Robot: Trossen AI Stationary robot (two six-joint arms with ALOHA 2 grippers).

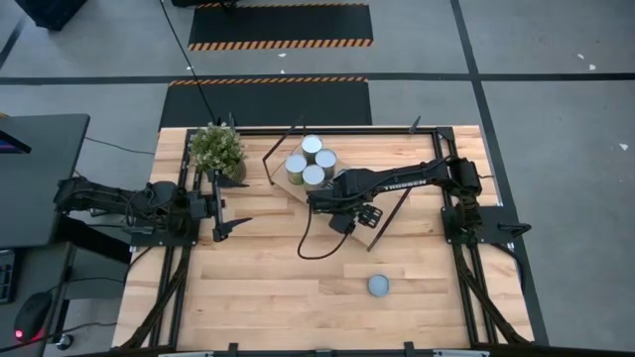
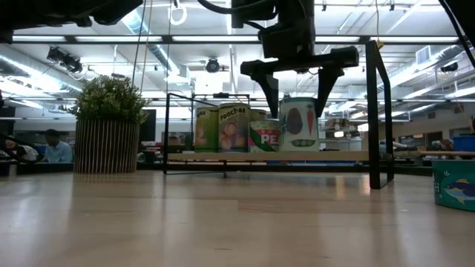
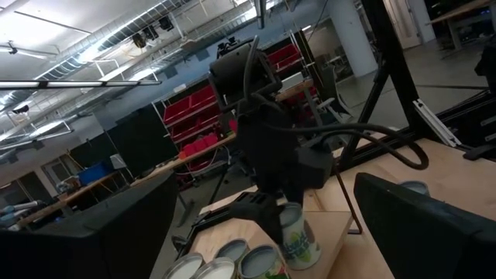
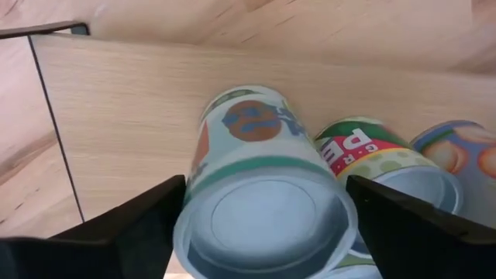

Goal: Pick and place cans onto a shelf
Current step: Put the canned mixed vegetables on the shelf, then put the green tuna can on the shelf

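The shelf [image 1: 293,193] stands slantwise at the table's far middle, and its board also shows in the right wrist view [image 4: 139,116]. Several cans [image 1: 313,159] stand upright on it. My right gripper [image 2: 297,111] is open and points down. Its fingers stand on either side of the nearest can [image 2: 299,124], which has a vegetable label and rests on the shelf board; the can also shows in the right wrist view [image 4: 263,201]. One more can [image 1: 378,286] stands on the table near the front right. My left gripper [image 1: 233,211] is open and empty, left of the shelf. My right gripper's fingers [image 2: 324,89] come from above and stand close beside the upper wall of the vegetable-label can [image 4: 232,155]. I cannot tell whether they touch it. The can stands upright on the shelf board.
A potted plant [image 1: 217,149] stands at the far left beside the shelf. The shelf's black frame legs [image 2: 378,111] rise at both ends. A dark cable [image 1: 308,243] loops below the right arm. Bare table lies along the near edge.
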